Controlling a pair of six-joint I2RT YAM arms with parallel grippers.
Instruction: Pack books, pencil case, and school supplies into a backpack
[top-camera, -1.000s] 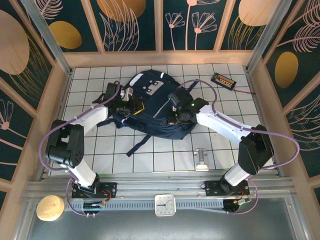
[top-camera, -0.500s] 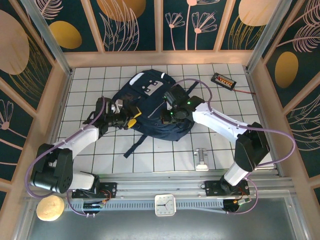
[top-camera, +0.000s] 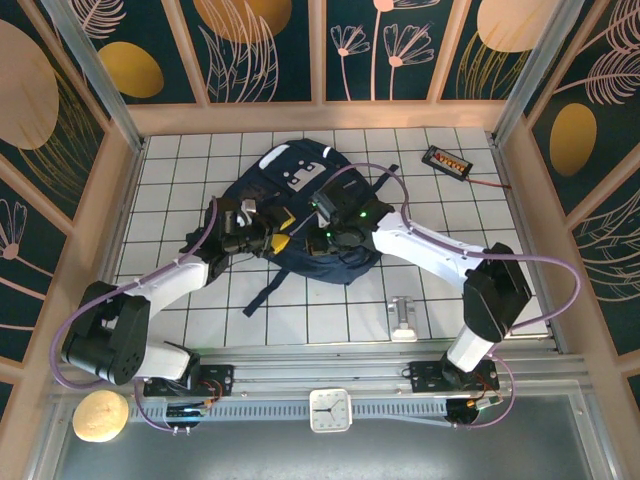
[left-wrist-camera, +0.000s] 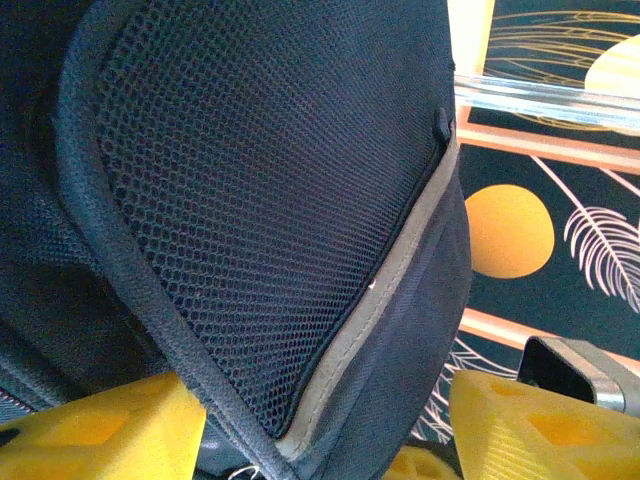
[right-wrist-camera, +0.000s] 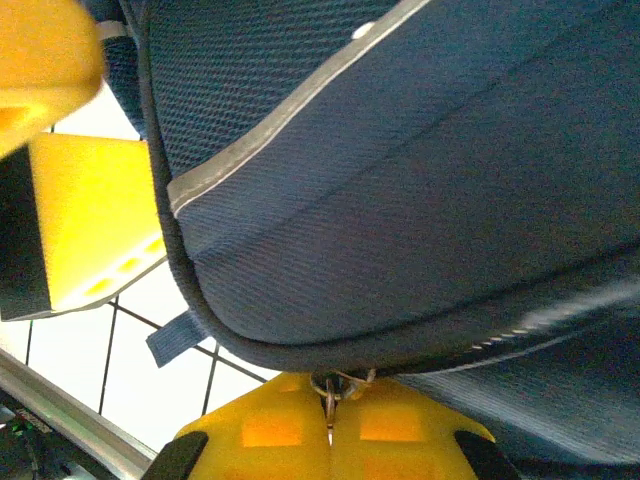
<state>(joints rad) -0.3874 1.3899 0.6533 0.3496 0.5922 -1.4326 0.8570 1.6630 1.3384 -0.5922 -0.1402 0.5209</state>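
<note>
Two pincers meet at the near side of the backpack (top-camera: 300, 175), which lies flat on the white-tiled desk (top-camera: 180, 300), closer to its far edge than to the near one and roughly midway between left and right.

The right pincer (top-camera: 332, 236) is clenched on the small metal zipper pull (right-wrist-camera: 330, 385) at the bag's rim, with the navy fabric bulging just above it. The left pincer (top-camera: 268, 236) is released. Its yellow fingers (left-wrist-camera: 100, 430) stand apart on either side of a fold of mesh panel and grey piping, and a sliver of background shows between the fabric and the far finger, so nothing is gripped there.

The likely trouble is the pull. It is a thin ring held only at the fingertips, and a tug off the zipper's line could let it slip free. With the left side unclamped, the whole bag may also slide across the desk rather than the zipper running. If the left closes where it is, it may catch only loose mesh, which would stretch instead of anchoring. A dark strap (top-camera: 268, 290) trails toward the near edge and could snag.
</note>
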